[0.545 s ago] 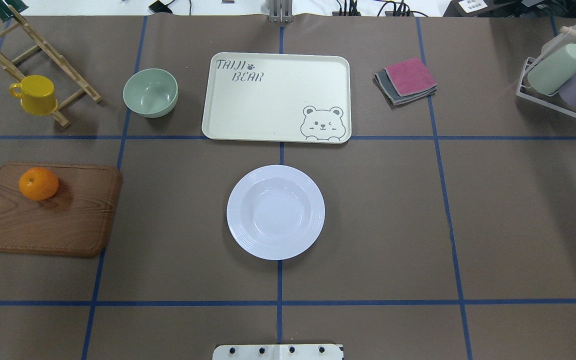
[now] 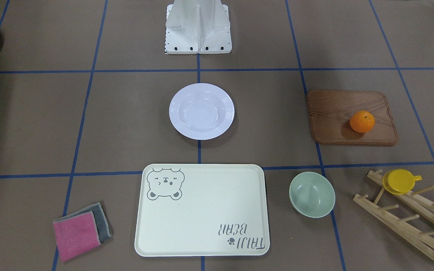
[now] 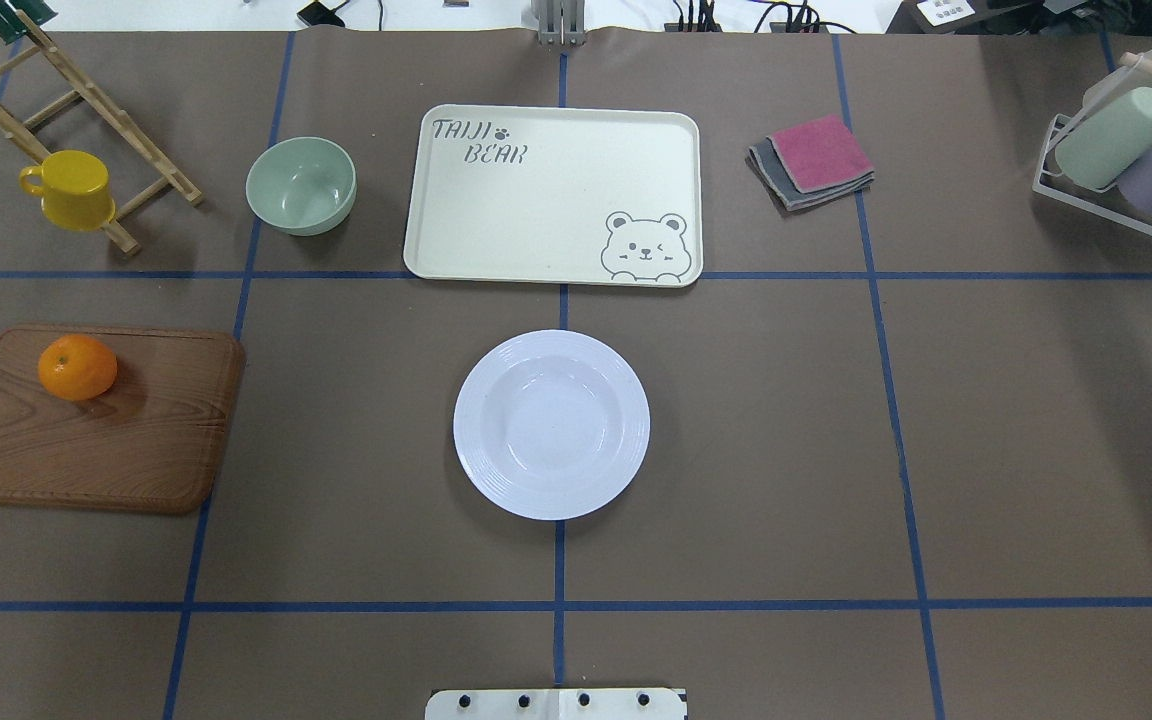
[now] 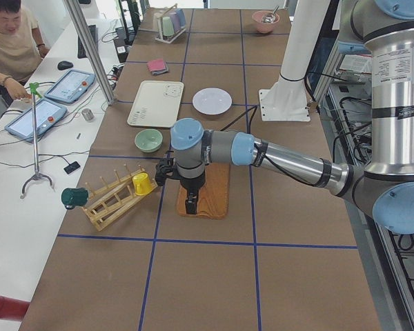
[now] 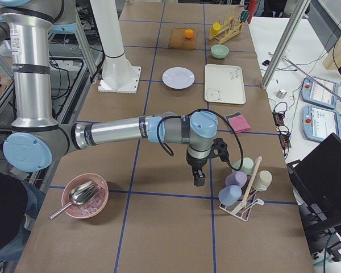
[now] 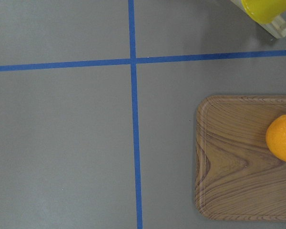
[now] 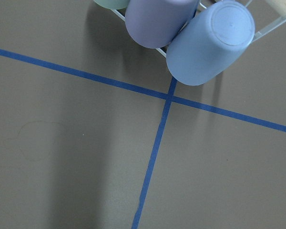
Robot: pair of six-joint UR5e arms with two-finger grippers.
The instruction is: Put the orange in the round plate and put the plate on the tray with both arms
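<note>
The orange rests on the far left part of a brown wooden board; the left wrist view catches it at its right edge as the orange. The white round plate lies empty mid-table, just in front of the cream tray, which is also empty. Neither gripper shows in the overhead or front views. In the exterior left view my left gripper hangs over the board's near end. In the exterior right view my right gripper hangs beside the cup rack. Whether either is open or shut, I cannot tell.
A pale-green bowl stands left of the tray, and a yellow cup hangs on a wooden rack. Folded cloths lie right of the tray. A pink bowl with a spoon sits near the right end. A person sits at the side table.
</note>
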